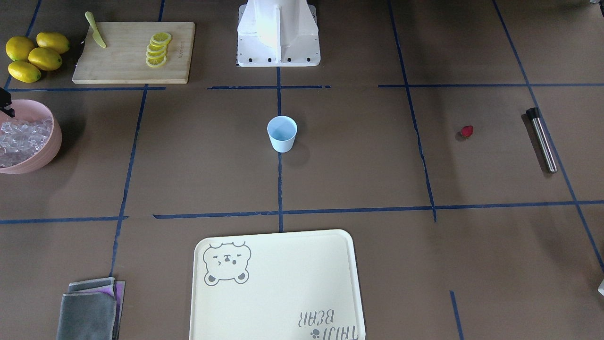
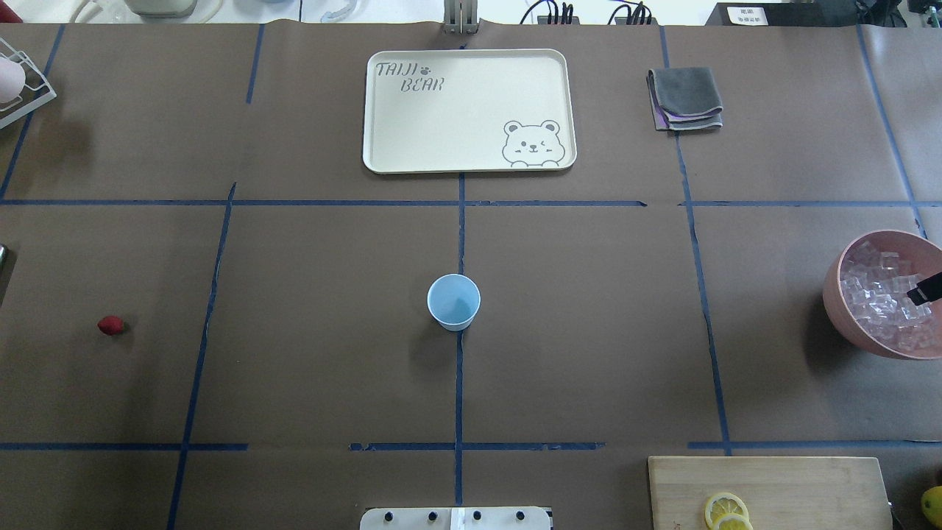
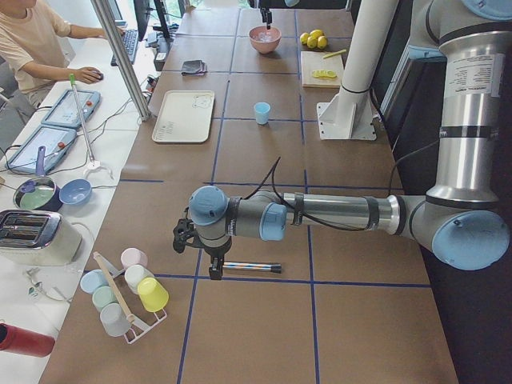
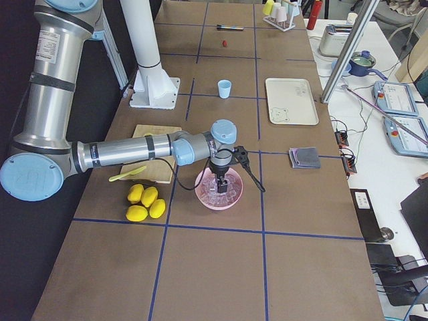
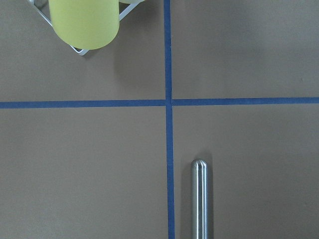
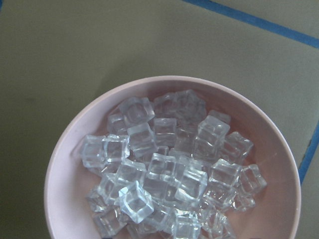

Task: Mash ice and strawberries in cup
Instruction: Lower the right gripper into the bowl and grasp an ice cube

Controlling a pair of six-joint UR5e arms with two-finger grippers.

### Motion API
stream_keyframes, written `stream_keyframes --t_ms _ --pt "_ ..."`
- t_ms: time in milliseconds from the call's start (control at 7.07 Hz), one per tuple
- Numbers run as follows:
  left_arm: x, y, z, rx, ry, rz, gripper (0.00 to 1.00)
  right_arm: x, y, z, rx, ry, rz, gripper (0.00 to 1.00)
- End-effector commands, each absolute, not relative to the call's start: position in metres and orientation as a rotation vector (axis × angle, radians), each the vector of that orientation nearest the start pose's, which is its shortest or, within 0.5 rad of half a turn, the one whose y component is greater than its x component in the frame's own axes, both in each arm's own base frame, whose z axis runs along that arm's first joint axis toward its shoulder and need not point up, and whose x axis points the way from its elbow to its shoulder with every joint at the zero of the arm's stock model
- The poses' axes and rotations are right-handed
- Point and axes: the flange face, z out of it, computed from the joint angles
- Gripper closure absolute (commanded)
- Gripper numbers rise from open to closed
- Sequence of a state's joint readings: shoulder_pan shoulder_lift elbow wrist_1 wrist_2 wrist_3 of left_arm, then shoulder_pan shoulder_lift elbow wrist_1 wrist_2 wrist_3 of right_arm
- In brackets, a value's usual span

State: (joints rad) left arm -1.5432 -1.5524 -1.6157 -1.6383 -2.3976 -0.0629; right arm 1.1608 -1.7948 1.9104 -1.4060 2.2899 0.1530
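While right hand (image 4: 221, 186) hangs above ice (image 6: 164, 169) | cup (image 2: 453, 301) well apart

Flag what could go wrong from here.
The ice lies piled loose in the pink bowl under the right hand: a cube could slip or spill.
The cup stands empty with nothing holding it: dropped cubes or mashing might tip it.
The metal rod by the left hand is round: it may roll.

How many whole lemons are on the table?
4 lemons, bunched together just off the end of the cutting board. None looks hidden. The slices on the board are not counted.
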Motion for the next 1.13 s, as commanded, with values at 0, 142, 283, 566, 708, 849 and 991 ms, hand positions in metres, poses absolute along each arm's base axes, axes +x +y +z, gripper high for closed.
stream_keyframes --t_ms 0,142,283,566,708,849,991 --pt "-0.046 -0.491 0.634 0.054 0.829 0.007 0.00 -0.120 -0.400 0.586 0.027 -0.759 -0.381 0.09" --pt "-0.046 -0.491 0.634 0.054 0.829 0.007 0.00 -0.119 -0.400 0.587 0.028 -0.755 -0.383 0.11" --pt "-0.046 -0.491 0.633 0.055 0.829 0.007 0.00 -0.120 -0.400 0.594 0.019 -0.748 -0.390 0.13" --pt "-0.046 -0.492 0.632 0.056 0.829 0.008 0.00 -0.127 -0.399 0.599 0.034 -0.716 -0.450 0.15" --pt "-0.046 -0.492 0.632 0.056 0.829 0.008 0.00 -0.128 -0.399 0.601 0.046 -0.706 -0.486 0.16" --pt "-0.046 -0.492 0.632 0.056 0.829 0.008 0.00 -0.129 -0.399 0.603 0.044 -0.702 -0.494 0.16" --pt "-0.046 -0.492 0.632 0.056 0.829 0.008 0.00 -0.128 -0.399 0.609 0.047 -0.689 -0.512 0.17"
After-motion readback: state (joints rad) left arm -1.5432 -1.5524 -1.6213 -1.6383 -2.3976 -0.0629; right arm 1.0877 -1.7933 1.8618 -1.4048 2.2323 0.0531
